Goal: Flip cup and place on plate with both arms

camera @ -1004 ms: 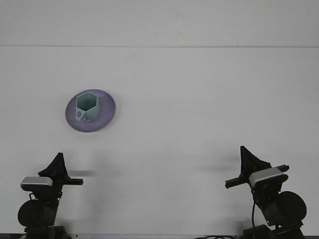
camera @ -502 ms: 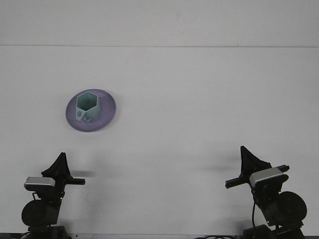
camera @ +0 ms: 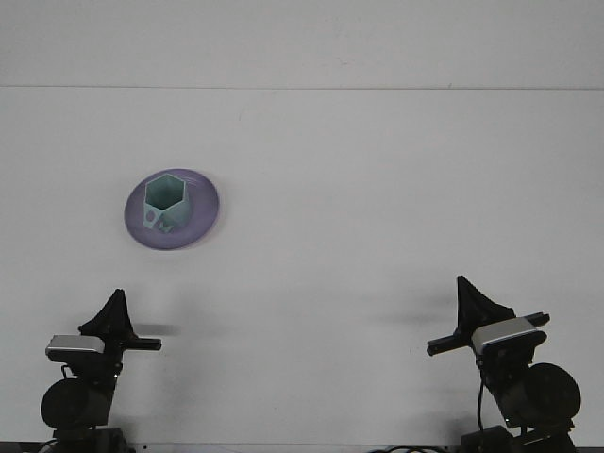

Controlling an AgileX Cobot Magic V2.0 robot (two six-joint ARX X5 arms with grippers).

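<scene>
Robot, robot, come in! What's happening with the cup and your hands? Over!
Left gripper and right gripper low at near edge, both holding nothing. Teal hexagonal cup upright on purple plate, mouth up. Nothing in the way.

Matt plastic cup (camera: pixel 164 200), glossy plate (camera: pixel 203 213)

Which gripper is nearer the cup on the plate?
Left. The left gripper sits just below the cup on the plate, while the right gripper is far across the table.
</scene>
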